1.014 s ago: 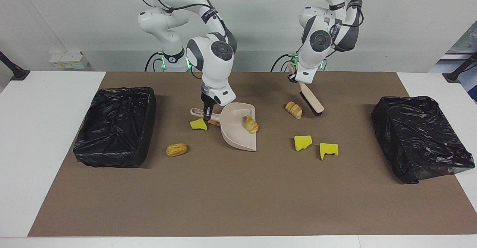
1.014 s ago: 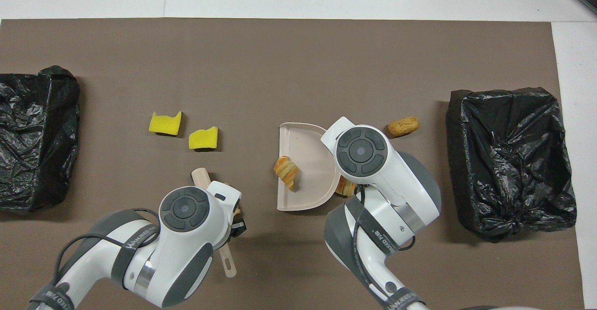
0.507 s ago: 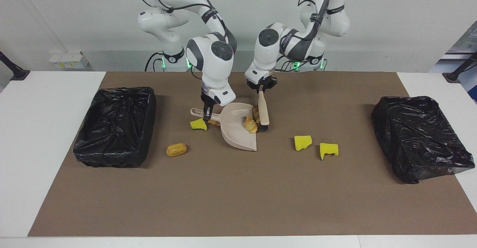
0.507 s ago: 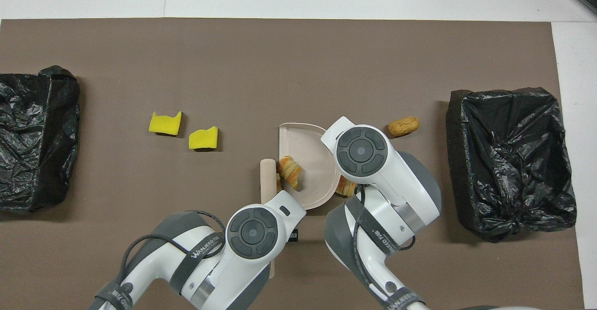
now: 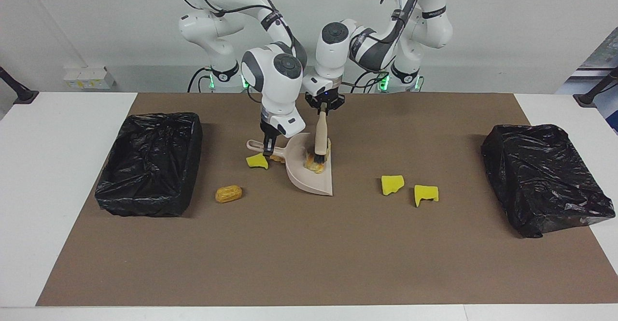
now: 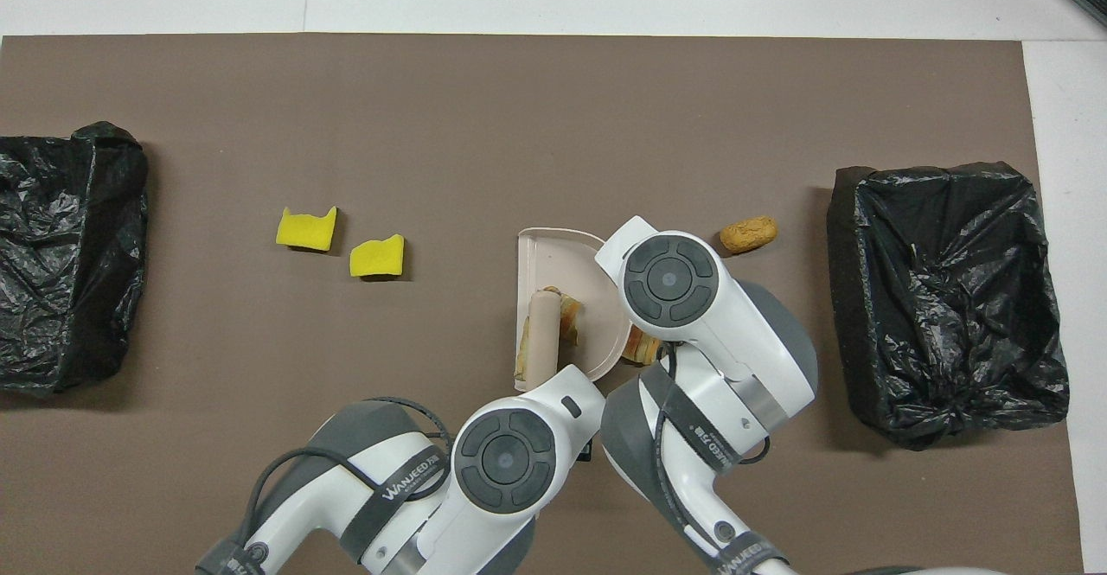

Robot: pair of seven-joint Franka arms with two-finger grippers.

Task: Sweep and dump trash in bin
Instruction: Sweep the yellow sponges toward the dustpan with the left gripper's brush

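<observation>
Two bread bits are lodged in the dustpan under the brush. The brush is pinched by the left gripper, the dustpan handle by the right gripper.

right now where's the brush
The brush hangs from the left gripper near the table's middle, its bristles down in the dustpan on the bread bits; the right gripper holds the dustpan's handle.

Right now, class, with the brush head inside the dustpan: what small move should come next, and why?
Probably lift the wooden-handled brush, held by the left gripper, clear of the beige plastic dustpan, which the right gripper holds by its handle. Two golden-brown bread pieces already lie inside; two yellow sponge wedges remain unswept.
</observation>
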